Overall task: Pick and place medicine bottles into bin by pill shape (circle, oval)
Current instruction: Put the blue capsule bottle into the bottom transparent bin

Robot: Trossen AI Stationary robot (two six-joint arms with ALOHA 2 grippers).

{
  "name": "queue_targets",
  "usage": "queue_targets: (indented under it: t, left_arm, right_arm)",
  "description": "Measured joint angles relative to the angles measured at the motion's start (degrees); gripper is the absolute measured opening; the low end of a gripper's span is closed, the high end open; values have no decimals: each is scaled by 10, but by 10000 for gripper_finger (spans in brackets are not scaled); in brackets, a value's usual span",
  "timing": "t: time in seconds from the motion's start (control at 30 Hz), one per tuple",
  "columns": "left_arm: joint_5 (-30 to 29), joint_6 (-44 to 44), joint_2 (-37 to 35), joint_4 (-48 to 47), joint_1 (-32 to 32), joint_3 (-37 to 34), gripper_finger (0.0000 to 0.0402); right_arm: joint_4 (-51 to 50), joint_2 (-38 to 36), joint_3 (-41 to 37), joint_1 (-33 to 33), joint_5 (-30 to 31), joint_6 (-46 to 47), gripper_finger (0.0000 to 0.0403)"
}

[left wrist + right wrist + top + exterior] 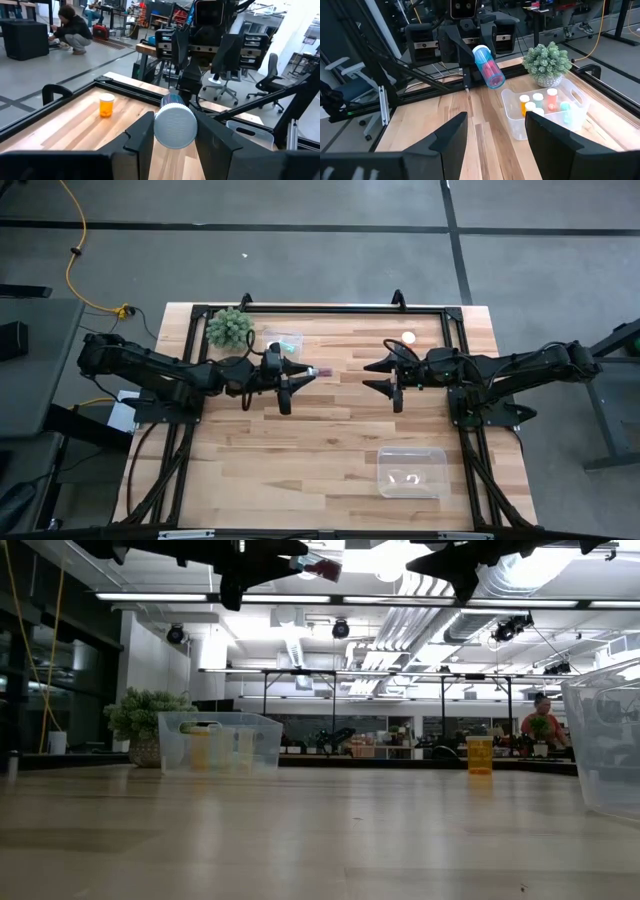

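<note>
Above the middle of the table, I am holding a pale blue medicine bottle (488, 67) with pink-red pills in my left gripper (300, 371), lying on its side with its white cap toward the left gripper.

My worry: the fingers are pinching only the bottle's cap end, so it could twist or slip during a handover and fall to the wood.

Both arms are reaching level toward each other, the left from nine o'clock, the right from three o'clock, tips near but apart. The right gripper's jaws are standing wide and holding nothing.

The bin with sorted bottles (545, 112) is sitting at twelve o'clock beside the plant (229, 327). A second bin (411, 471) is at five o'clock. An orange bottle (106, 105) is standing at one o'clock.
</note>
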Motion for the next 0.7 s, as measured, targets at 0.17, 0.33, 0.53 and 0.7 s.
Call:
queue_targets:
  t: [0.17,0.33,0.53,0.7]
  left_arm:
    - [0,0,0,1,0,0,116]
    - [29,0,-17,-32,22,1,116]
    - [61,42,-78,-306,100,72,116]
    - [74,99,-87,-505,167,125,116]
  right_arm:
    - [-2,0,0,0,0,0,193]
    - [-2,0,0,0,0,0,193]
    - [-6,0,0,0,0,0,193]
    - [-7,0,0,0,12,0,193]
